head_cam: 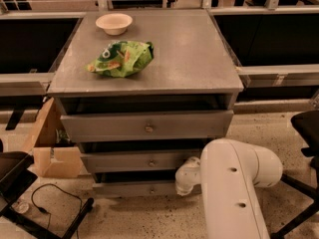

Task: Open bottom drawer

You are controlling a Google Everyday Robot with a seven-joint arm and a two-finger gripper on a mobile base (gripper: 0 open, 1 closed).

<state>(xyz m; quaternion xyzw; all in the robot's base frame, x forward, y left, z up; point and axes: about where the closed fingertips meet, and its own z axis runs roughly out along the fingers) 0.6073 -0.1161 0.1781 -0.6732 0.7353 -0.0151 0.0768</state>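
Observation:
The bottom drawer (130, 189) is the lowest, slim grey front of the three-drawer cabinet (164, 44), with a small round knob (152, 188) at its centre. It juts forward a little, with a dark gap above it. My gripper (185, 182) is at the right part of that front, right of the knob, at the end of my white arm (234, 193). The arm hides the drawer's right end.
The middle drawer (124, 162) and top drawer (119, 127) sit above, each slightly out. A white bowl (114, 23) and a green bag (121, 59) lie on the cabinet top. A cardboard box (52, 151) stands left; a black chair (306, 128) stands right; a cable (50, 198) lies on the floor.

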